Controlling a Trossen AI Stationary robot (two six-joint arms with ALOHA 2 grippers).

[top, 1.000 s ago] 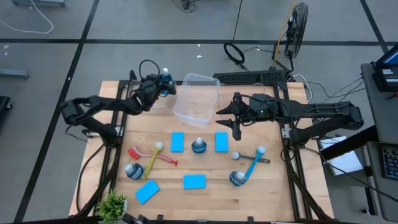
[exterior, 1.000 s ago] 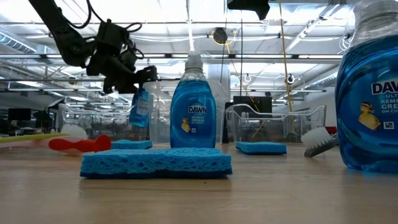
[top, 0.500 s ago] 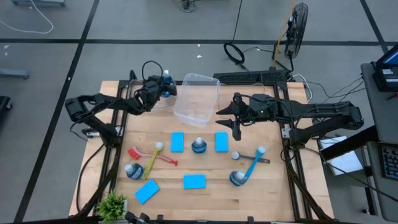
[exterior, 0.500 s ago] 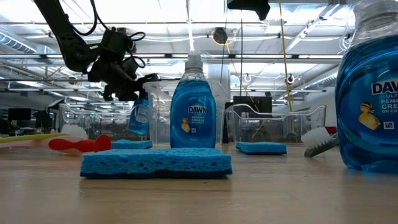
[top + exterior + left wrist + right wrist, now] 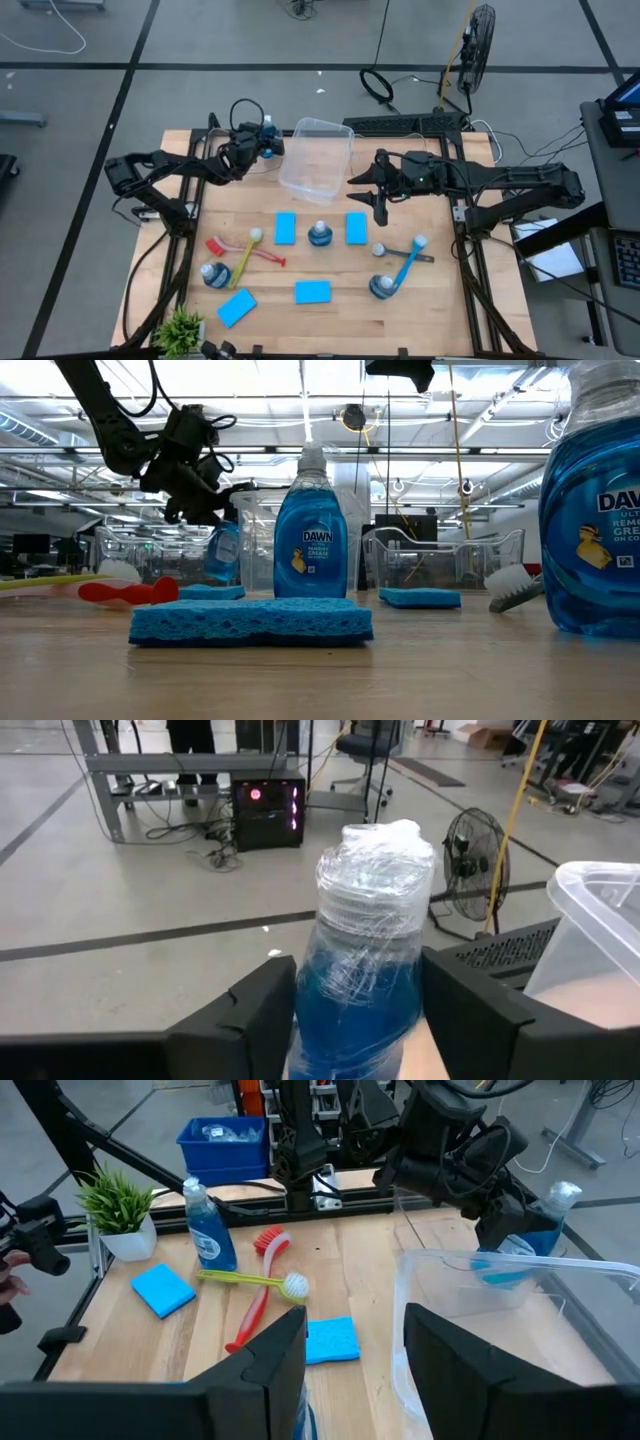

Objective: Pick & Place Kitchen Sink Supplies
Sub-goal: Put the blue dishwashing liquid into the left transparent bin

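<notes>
My left gripper (image 5: pixel 262 143) hung above the table's far left, just beside the clear bin's (image 5: pixel 318 160) left wall. Between its fingers (image 5: pixel 262 1010) sat a small soap bottle (image 5: pixel 366 970), cap forward; whether they pinched it or had slackened, I couldn't tell. In the low view that bottle (image 5: pixel 223 550) dangled tilted under the gripper (image 5: pixel 205 500), clear of the table.

My right gripper (image 5: pixel 372 190) hovered off the bin's right side, fingers (image 5: pixel 270 1355) parted with nothing between them.

Outward on the table (image 5: pixel 440 300): two sponges (image 5: pixel 285 228) (image 5: pixel 356 228) flanked an upright bottle (image 5: pixel 320 234) in the middle. Left of them a red brush (image 5: pixel 245 249) and a yellow-green brush (image 5: pixel 246 258) lay crossed, with another bottle (image 5: pixel 213 274) beside them. Nearer the front lay two more sponges (image 5: pixel 313 292) (image 5: pixel 236 308). On the right a blue brush (image 5: pixel 408 262) lay against a bottle (image 5: pixel 381 287), with a second white brush head (image 5: pixel 379 250) close by. The plant (image 5: pixel 181 327) stood at the front left corner.
</notes>
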